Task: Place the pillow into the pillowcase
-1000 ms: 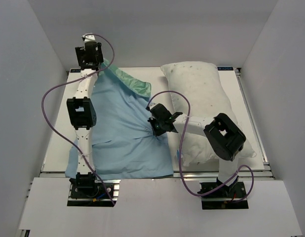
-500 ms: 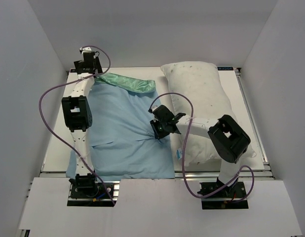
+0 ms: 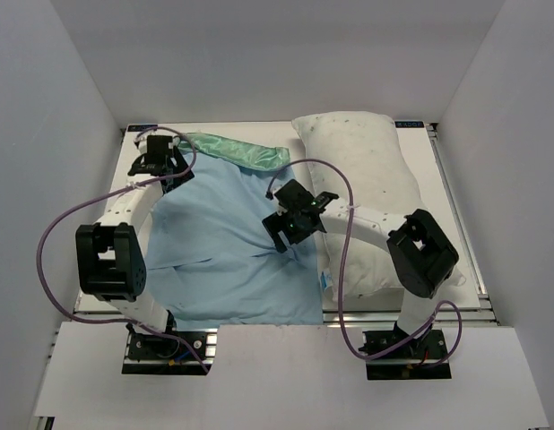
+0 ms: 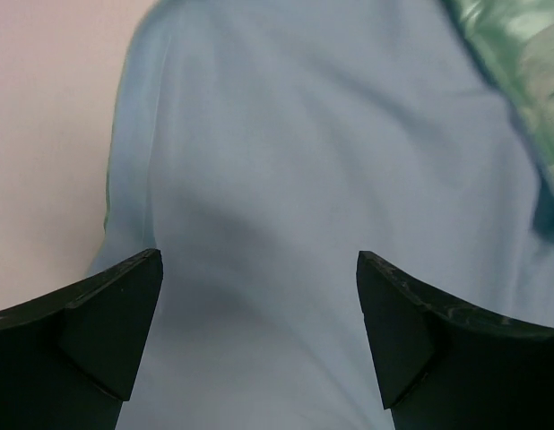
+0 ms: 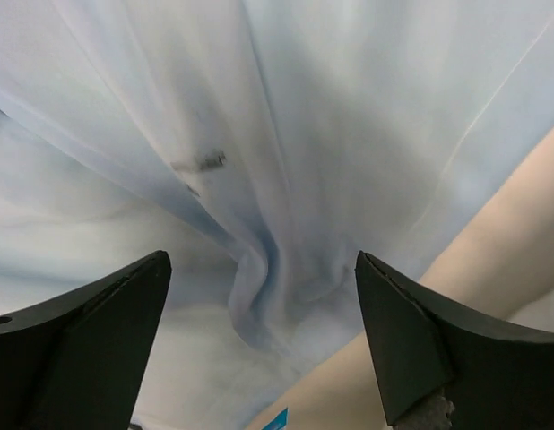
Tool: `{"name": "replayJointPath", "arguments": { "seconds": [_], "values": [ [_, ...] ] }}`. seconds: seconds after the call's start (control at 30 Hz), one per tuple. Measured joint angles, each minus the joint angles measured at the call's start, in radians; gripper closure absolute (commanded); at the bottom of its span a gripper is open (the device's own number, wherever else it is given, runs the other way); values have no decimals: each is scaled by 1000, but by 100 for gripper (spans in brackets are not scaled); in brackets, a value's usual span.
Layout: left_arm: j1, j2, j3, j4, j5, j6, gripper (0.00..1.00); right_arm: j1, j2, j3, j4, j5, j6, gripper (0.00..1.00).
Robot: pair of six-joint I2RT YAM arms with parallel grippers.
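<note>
Pillowcase [image 3: 225, 246] beneath both grippers
Left gripper [image 4: 259, 258] and right gripper [image 5: 261, 260] have fingers spread, holding nothing; pillow [image 3: 371, 170] lies just beside the right one.

We count one pillow [image 3: 362, 170] and one pillowcase [image 3: 223, 242] on one desk [image 3: 250, 128]. We also count two end effectors: the left end effector [image 3: 156, 159] and the right end effector [image 3: 290, 221].

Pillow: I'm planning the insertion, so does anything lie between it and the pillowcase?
No loose object shows between the pillow and the pillowcase, which lie side by side. Only the right gripper hangs open over the pillowcase's pillow-side edge, its arm crossing above the pillow.
</note>
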Motion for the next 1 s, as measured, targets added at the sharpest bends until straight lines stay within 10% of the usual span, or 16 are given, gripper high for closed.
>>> {"name": "replayJointPath", "arguments": {
  "seconds": [0.27, 0.73, 1.0],
  "values": [
    [3, 158, -12, -67, 22, -119, 2, 0, 148, 244, -13, 53, 18, 11],
    [3, 614, 486, -134, -48, -72, 2, -9, 312, 343, -70, 93, 49, 11],
    [66, 603, 468, -189, -89, -201, 2, -116, 484, 620, -114, 43, 19, 11]
  ]
}}
